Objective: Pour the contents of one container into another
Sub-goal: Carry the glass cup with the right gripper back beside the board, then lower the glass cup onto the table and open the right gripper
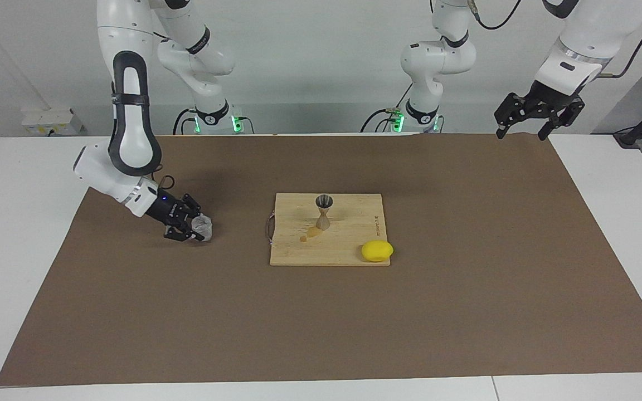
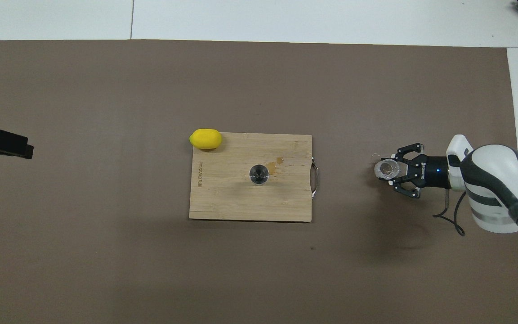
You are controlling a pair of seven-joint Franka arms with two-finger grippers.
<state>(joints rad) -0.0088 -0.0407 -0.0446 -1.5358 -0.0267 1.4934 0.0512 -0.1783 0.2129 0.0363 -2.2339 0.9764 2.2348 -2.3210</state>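
- Overhead view shows my right gripper (image 2: 396, 170) with fingers around the glass cup (image 2: 386, 168), low over the mat toward the right arm's end.
- I'd judge it light, slick, breakable; hold its faceted sides.
- Jigger (image 1: 324, 211) stands on the cutting board (image 1: 298, 250).
- Left gripper (image 1: 538, 114) waits, fingers apart.

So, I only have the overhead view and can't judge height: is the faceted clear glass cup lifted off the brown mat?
Observer: Low, at the brown mat's level; touching or not, I cannot tell. The right gripper grips the faceted clear glass cup sideways.
Operator: Is the jigger upright?
Observer: Yes, the steel hourglass-shaped jigger stands upright on the wooden cutting board.
Operator: Left arm?
Observer: The left gripper waits open, raised above the mat's edge.
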